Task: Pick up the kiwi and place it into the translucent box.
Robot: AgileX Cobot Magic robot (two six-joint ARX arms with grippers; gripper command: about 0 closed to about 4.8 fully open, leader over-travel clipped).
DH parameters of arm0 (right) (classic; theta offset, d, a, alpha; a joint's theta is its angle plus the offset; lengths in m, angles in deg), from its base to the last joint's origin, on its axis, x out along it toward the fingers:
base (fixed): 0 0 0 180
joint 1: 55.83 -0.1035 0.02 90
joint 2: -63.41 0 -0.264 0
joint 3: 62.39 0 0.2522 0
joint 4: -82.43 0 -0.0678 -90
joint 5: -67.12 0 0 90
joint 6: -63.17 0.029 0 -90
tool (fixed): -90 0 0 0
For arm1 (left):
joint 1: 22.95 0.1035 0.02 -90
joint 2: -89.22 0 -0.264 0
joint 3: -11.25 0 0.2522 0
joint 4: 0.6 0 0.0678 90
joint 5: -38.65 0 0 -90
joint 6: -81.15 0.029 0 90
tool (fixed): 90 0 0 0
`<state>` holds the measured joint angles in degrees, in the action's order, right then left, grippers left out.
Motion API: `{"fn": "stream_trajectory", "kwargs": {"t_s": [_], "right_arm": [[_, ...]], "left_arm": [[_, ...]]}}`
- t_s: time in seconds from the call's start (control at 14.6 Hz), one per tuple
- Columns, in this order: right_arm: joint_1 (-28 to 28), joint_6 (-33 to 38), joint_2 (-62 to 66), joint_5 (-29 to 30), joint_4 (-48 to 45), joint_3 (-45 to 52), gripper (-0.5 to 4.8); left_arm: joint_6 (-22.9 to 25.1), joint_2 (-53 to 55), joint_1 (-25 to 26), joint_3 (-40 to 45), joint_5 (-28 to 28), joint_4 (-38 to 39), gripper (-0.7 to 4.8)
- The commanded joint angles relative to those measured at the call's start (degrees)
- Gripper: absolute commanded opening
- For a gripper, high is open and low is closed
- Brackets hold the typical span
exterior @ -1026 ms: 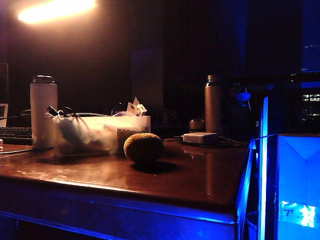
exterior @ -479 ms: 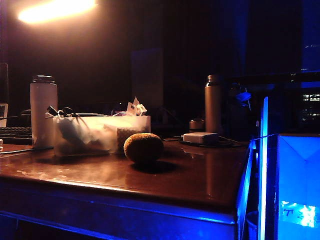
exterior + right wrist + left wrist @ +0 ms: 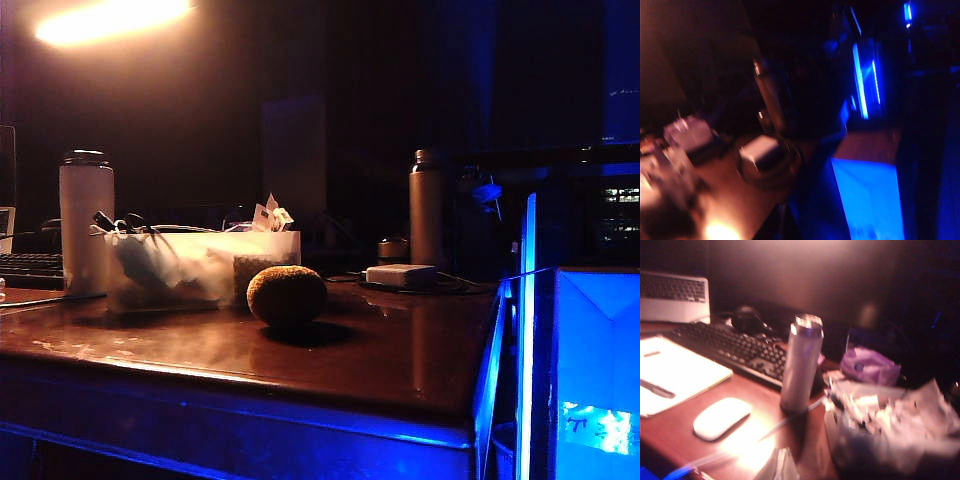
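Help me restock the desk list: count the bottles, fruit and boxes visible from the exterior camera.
Bottles: 2, white bottle, bronze bottle
Fruit: 1, kiwi
Boxes: 3, translucent box, small white box, glowing blue box
Total: 6

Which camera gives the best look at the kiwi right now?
The exterior view: the kiwi sits whole and unblocked on the table, just in front of the translucent box. The left wrist view shows that box and a bottle but no kiwi; the right wrist view is too dark and blurred to show it.
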<state>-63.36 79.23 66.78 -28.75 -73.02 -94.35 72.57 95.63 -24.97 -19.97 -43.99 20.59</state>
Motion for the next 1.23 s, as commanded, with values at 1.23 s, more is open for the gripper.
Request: {"fn": "stream_trajectory", "kwargs": {"t_s": [1.23], "right_arm": [[-20.8,-31.6,95.0,33.6,4.5,-61.2,-0.05]], "left_arm": [[2.1,41.0,0.1,-38.1,-18.1,12.6,-0.04]]}}
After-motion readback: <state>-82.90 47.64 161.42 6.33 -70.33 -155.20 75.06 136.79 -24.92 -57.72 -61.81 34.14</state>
